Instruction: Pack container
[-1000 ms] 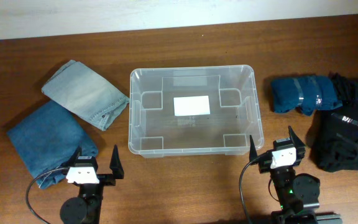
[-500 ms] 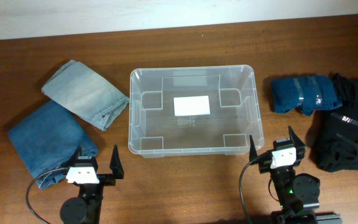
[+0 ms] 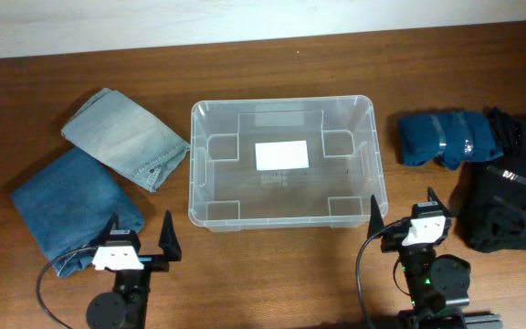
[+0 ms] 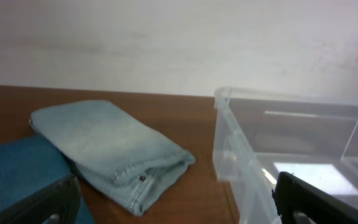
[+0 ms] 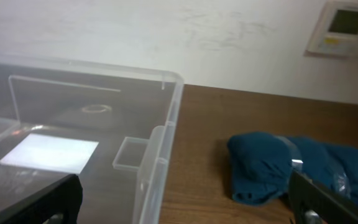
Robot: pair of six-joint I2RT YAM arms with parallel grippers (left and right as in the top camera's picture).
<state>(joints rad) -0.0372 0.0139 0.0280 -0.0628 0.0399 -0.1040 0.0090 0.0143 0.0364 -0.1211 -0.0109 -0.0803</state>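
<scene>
The container (image 3: 245, 187) sits upright, mouth upward, long axis running left-right. In front of the container, the left gripper (image 3: 140, 239) and right gripper (image 3: 402, 214) stand with fingers apart.

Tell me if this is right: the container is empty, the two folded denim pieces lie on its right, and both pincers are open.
Not quite. The overhead view shows the light denim piece and darker denim piece left of the container, not right. The container is empty, and the left pincer and right pincer are open.
</scene>
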